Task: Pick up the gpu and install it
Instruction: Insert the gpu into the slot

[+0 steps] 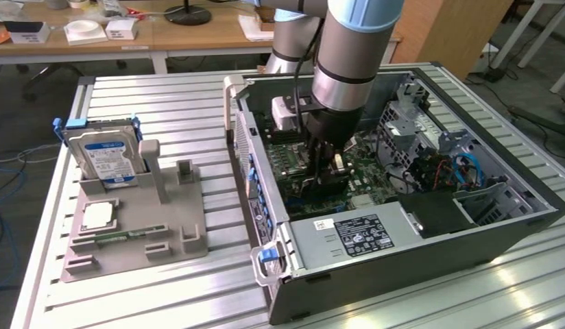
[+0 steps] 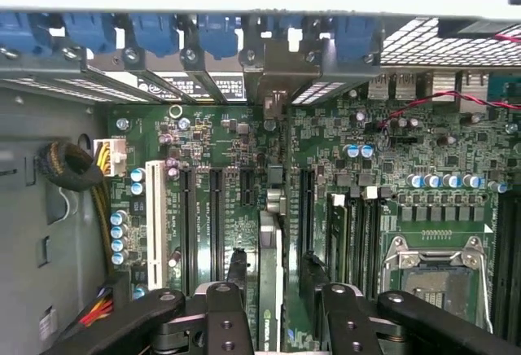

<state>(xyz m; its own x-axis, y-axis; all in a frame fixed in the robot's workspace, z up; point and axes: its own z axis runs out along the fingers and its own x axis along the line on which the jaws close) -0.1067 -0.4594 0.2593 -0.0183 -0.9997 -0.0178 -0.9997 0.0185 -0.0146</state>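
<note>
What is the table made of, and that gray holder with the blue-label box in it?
The table looks like bare aluminum: silvery, ribbed with long grooves, slightly shiny. The gray holder looks like matte plastic: dull, even gray, no shine. The hard drive looks metal-cased with a paper label.

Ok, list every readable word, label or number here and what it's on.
Hard drive label: print too blurred to read.
Power supply sticker: print too small to read.
Motherboard markings: too small to read.
No text is legible.
</note>
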